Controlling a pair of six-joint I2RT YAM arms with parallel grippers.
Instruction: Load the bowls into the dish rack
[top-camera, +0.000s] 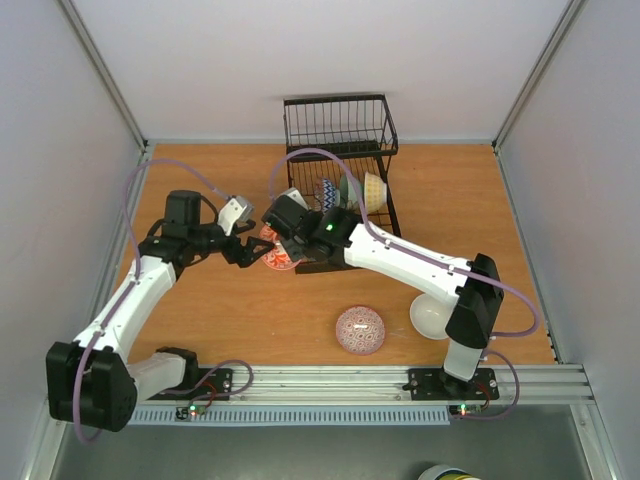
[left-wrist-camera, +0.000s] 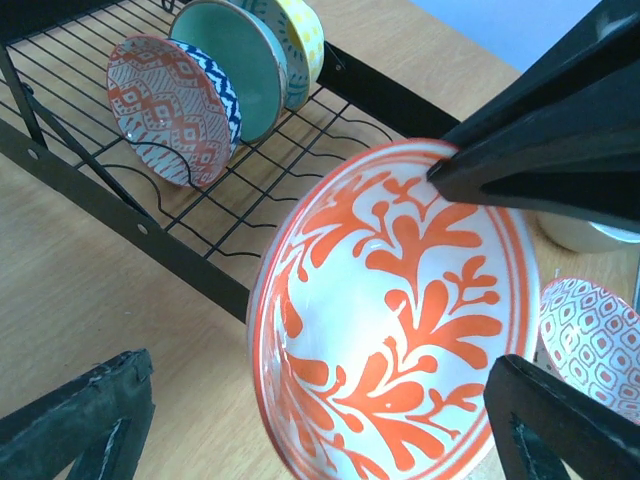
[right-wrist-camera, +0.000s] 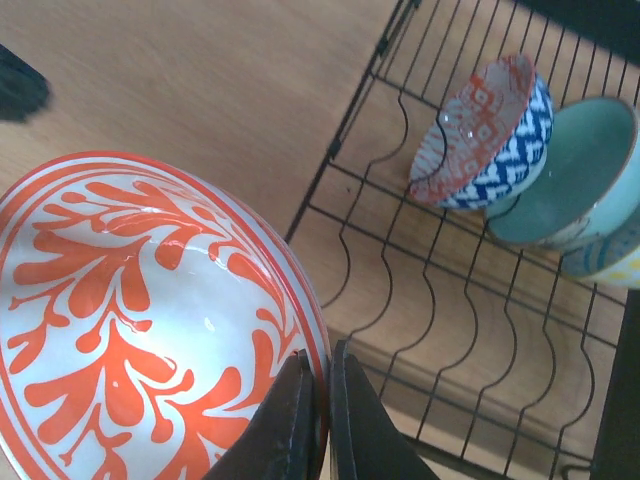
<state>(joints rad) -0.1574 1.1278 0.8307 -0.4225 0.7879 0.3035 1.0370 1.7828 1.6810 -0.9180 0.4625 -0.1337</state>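
Observation:
A white bowl with an orange-red leaf pattern (top-camera: 279, 252) hangs tilted just left of the black wire dish rack (top-camera: 335, 100). My right gripper (top-camera: 285, 230) is shut on its rim; in the right wrist view the gripper (right-wrist-camera: 322, 385) pinches the edge of the bowl (right-wrist-camera: 140, 320). My left gripper (top-camera: 250, 252) is open, its fingers spread either side of the bowl (left-wrist-camera: 400, 310) without touching it. In the rack (left-wrist-camera: 130, 215) stand a red-and-blue patterned bowl (left-wrist-camera: 165, 105), a pale green bowl (left-wrist-camera: 235, 55) and a yellow-and-blue bowl (left-wrist-camera: 300, 35).
A pink-patterned bowl (top-camera: 360, 330) stands upright on the wooden table near the front. A plain white bowl (top-camera: 428, 315) sits beside the right arm's base. The rack's upright basket section (top-camera: 340, 125) stands at the back against the wall.

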